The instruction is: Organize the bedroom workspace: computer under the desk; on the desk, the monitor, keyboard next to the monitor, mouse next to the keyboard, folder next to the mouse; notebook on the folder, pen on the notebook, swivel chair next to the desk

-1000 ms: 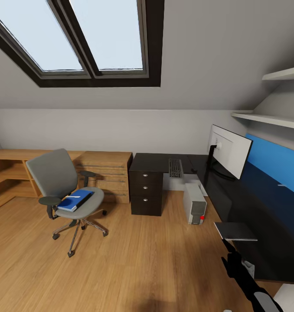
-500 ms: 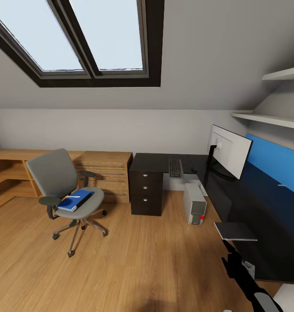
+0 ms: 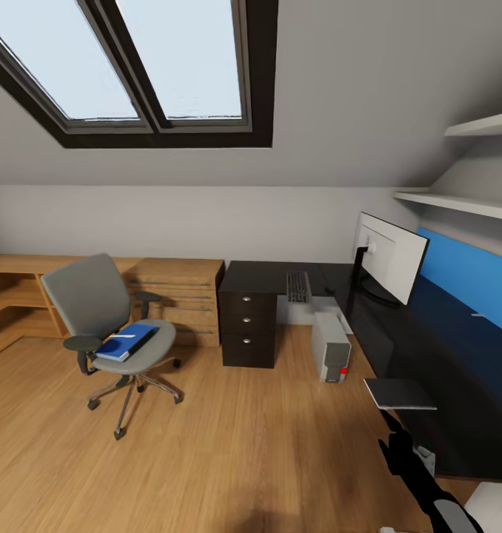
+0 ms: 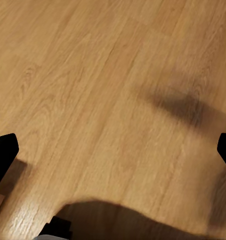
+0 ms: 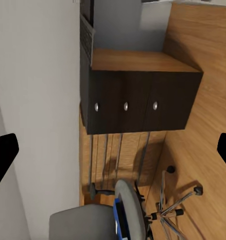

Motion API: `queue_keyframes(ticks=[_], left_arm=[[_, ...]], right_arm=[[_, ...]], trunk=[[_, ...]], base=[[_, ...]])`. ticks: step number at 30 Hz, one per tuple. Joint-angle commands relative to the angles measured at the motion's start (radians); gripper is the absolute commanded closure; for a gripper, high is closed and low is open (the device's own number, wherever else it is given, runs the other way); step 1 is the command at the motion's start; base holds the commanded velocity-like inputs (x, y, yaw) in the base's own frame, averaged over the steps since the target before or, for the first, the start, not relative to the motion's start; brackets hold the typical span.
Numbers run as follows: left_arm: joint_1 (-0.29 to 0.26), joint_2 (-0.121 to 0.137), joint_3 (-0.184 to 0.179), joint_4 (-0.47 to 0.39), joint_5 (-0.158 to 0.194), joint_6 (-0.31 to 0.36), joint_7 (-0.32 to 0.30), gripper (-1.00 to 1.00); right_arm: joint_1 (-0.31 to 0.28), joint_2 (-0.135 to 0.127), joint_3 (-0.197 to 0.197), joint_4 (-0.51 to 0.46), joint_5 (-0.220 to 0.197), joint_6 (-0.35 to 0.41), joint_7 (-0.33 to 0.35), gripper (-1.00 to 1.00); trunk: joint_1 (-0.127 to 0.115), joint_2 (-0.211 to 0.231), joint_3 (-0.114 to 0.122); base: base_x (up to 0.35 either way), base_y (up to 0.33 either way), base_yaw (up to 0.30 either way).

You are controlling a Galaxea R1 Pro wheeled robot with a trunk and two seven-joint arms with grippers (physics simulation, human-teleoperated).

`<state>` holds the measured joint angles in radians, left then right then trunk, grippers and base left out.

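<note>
Since the earlier head pictures, only a slight shift of the whole scene toward the left is noted, which is put down to the camera; no object is seen to have been displaced relative to the others.

The swivel chair (image 3: pixel 106 326) is found on the wooden floor (image 3: pixel 229 444), well apart from the worktop (image 3: pixel 421 348), in front of a low oak chest (image 3: pixel 178 296). The folder (image 3: pixel 126 341) is seen lying flat on the chair seat, with a pale slim object resting on its top; what that object is cannot be told. In the right wrist view the chair (image 5: pixel 100 217), the blue folder (image 5: pixel 120 215) and the dark drawer unit (image 5: pixel 143 102) with three round knobs are recorded.

On the glossy black worktop the monitor (image 3: pixel 388 257) is observed upright, its white back turned toward the camera. The keyboard (image 3: pixel 298 286) is laid on the worktop beside the monitor's stand. The computer (image 3: pixel 331 346) is stood on the floor at the worktop's edge, between the drawer unit (image 3: pixel 247 326) and the long wing. A flat dark grey item (image 3: pixel 399 393) is noted at the near edge of the worktop.

The right hand (image 3: pixel 403 451) is seen low beside the worktop; in its wrist view the fingers (image 5: pixel 3 155) are set wide with nothing between them. The left hand's fingers (image 4: pixel 3 152) are likewise spread wide over bare floor (image 4: pixel 93 90).
</note>
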<state>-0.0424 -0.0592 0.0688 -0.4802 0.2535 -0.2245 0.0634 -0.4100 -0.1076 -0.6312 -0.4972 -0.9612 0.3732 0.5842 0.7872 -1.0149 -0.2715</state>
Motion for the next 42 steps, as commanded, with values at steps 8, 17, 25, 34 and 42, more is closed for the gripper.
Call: queue_keyframes(ticks=[8,17,25,34,42], left_arm=[[-0.001,-0.001,0.003,0.000,0.006,-0.003,0.000,-1.00],[-0.001,-0.001,0.003,0.001,0.007,-0.003,0.001,-1.00],[-0.001,-0.001,0.003,0.001,0.007,-0.003,0.001,-1.00],[-0.001,-0.001,0.003,0.002,0.007,-0.003,0.001,-1.00],[-0.001,-0.001,0.004,0.002,0.008,-0.003,0.001,-1.00]], right_arm=[[-0.001,0.000,-0.004,0.001,-0.007,0.009,0.002,-1.00],[-0.001,0.001,-0.004,0.002,-0.007,0.009,0.002,-1.00],[-0.001,0.002,-0.004,0.001,-0.007,0.009,0.002,-1.00],[-0.001,0.002,-0.004,0.000,-0.007,0.009,0.002,-1.00],[-0.001,0.002,-0.002,-0.001,-0.008,0.009,0.003,-1.00]], trunk=[[0.000,-0.001,-0.008],[0.000,-0.001,-0.010],[0.000,-0.001,-0.010],[0.000,-0.001,-0.010],[0.031,-0.057,-0.035]], base=[[0.000,0.000,-0.143],[0.000,0.000,-0.062],[0.000,0.000,-0.009],[0.000,0.000,-0.001],[0.000,0.000,0.000]])
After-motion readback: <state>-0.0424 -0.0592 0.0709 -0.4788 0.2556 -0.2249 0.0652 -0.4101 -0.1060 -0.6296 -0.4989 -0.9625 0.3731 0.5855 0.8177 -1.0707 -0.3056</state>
